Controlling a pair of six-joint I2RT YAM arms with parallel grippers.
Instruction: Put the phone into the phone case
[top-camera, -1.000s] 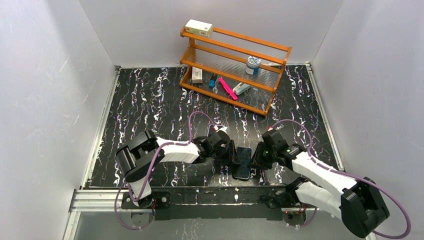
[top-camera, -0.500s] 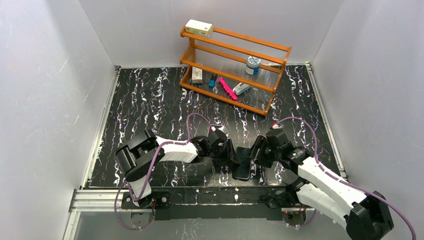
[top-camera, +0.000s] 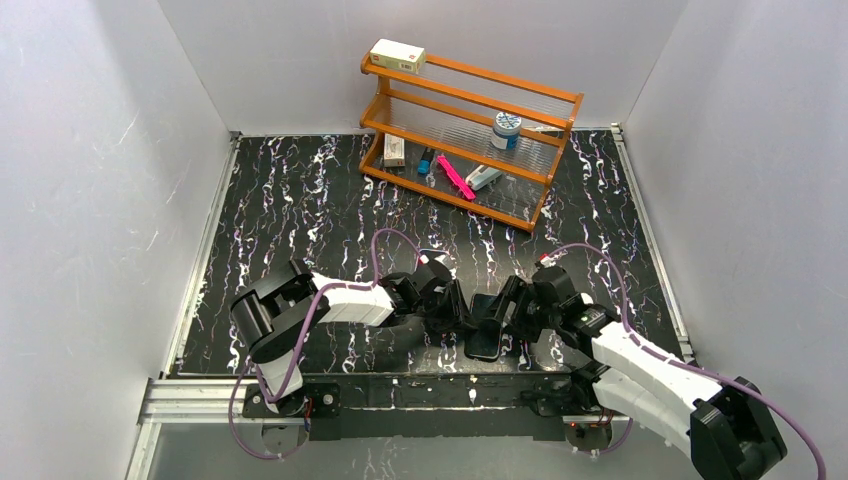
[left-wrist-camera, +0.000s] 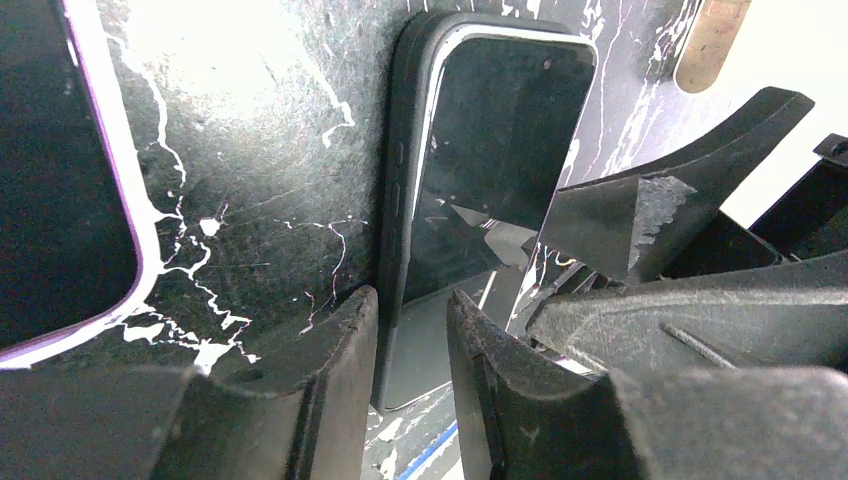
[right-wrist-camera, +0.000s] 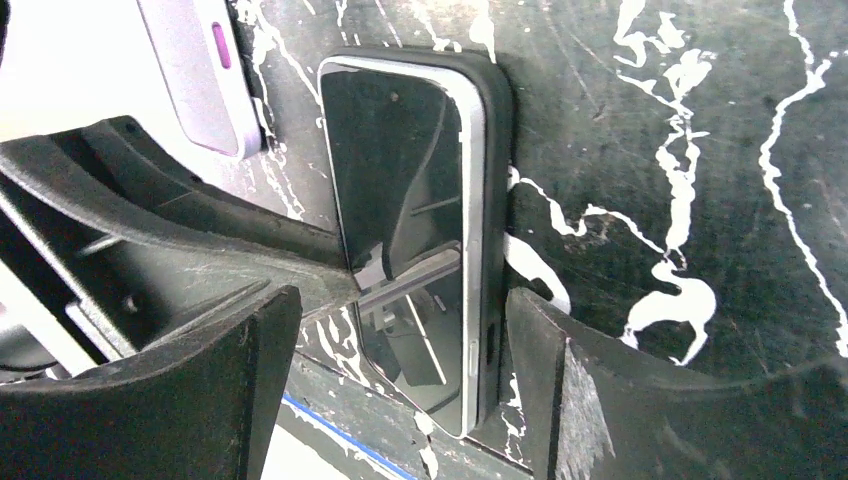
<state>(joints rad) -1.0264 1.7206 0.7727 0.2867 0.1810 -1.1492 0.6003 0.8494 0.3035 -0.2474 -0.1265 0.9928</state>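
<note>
**Fitting stage, judged near completion.** You see the phone (right-wrist-camera: 400, 200) lying face up on top of the phone case (right-wrist-camera: 495, 200), not yet pressed in. Its bright rim stands exposed above the black wall along every edge in view. Both lie on the table (right-wrist-camera: 650, 150), directly between the two tools.

- **Right gripper (right-wrist-camera: 400, 310):** jaws wide, astride the phone's near end.
- **Left gripper (left-wrist-camera: 410, 300):** jaws narrow, astride the case's long edge; whether they pinch it cannot be told.

Probably left for you: press the phone into the case, then withdraw.
</note>
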